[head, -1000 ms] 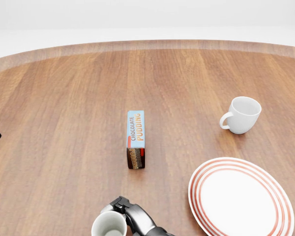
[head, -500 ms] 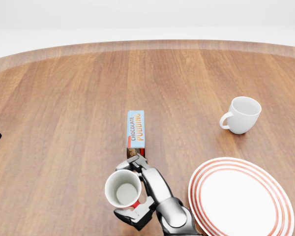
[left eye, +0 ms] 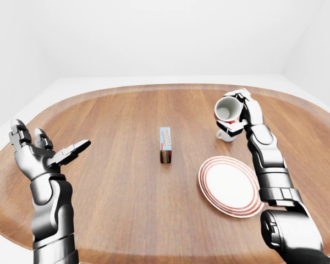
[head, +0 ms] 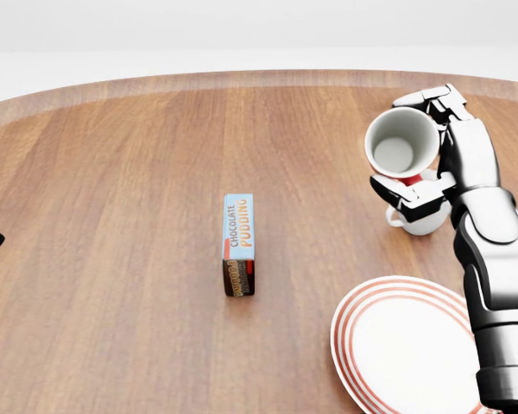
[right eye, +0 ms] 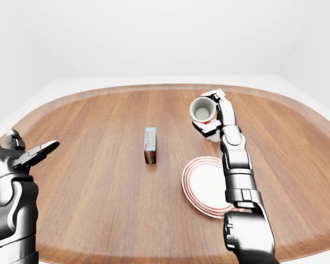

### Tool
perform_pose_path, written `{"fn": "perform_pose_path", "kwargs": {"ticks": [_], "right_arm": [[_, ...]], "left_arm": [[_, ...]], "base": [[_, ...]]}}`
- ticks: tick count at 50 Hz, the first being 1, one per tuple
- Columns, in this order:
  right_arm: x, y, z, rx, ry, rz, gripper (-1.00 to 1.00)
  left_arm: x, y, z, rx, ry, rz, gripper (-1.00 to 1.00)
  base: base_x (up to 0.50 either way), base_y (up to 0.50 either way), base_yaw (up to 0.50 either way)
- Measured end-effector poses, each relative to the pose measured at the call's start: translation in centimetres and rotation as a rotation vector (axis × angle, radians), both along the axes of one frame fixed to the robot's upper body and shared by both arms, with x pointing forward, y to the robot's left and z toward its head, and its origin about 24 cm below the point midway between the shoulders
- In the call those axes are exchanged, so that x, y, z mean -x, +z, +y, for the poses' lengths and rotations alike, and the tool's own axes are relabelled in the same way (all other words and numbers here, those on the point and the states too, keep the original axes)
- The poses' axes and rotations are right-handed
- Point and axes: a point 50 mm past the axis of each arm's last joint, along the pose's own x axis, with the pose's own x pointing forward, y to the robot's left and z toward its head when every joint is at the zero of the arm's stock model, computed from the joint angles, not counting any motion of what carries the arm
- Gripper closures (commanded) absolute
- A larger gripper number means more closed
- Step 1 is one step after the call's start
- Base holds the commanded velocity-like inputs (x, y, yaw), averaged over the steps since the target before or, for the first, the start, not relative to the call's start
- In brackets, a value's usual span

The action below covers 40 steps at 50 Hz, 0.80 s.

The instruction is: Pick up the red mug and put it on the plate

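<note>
Room: plain white walls round a big oval wooden table (left eye: pixel 115 181), and we're live over it.
Red mug: up in the air in the head view's upper right, a red mug with a white inside (head: pixel 401 147), tipped so its mouth faces the camera, red showing only at its lower edge.
Right hand: right hand (head: pixel 432 151) has its fingers closed round the mug's body, one finger over the rim's top, another clamped below. Solid-looking grip.
Plate: white round plate with red rings (head: pixel 414 345), bare, sitting low and right in the head view, well below the mug in the picture.
Obstacle: a white ceramic cup (head: pixel 423 220) stands just behind the raised hand, partly hidden by it. That looks like the thing to avoid clipping.
Other: blue and brown chocolate pudding box (head: pixel 239 244) lies mid-table, well apart from the route.
Left hand: left hand (left eye: pixel 41 157) spread wide at the left of the left-eye view, holding nothing.
Step in hand: carrying, I'd judge. To do it well: draw the mug down toward the plate's middle, level it upright first, lower gently, loosen the fingers only once the base is seated.
</note>
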Motion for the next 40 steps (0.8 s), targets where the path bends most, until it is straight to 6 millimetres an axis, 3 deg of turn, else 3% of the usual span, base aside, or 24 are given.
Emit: {"fn": "perform_pose_path", "kwargs": {"ticks": [8,15,25,40], "right_arm": [[0.5,-2.8,-5.9,-0.03,-0.137,0.17,1.0],[1.7,-6.6,-8.6,-0.084,-0.189,0.349,1.0],[3.7,-10.8,-10.0,-0.193,-0.183,0.512,1.0],[5.9,-14.6,-9.6,-0.326,-0.141,0.633,1.0]], "left_arm": [[0.0,0.0,0.0,-0.002,0.0,0.001,-1.0],[0.0,0.0,0.1,0.0,0.0,0.0,-1.0],[0.0,0.0,0.1,0.001,0.0,0.0,-1.0],[0.1,0.0,0.0,0.002,0.0,0.002,-1.0]], "base": [[0.0,0.0,0.0],[0.0,0.0,0.0],[0.0,0.0,0.0],[0.0,0.0,0.0]]}}
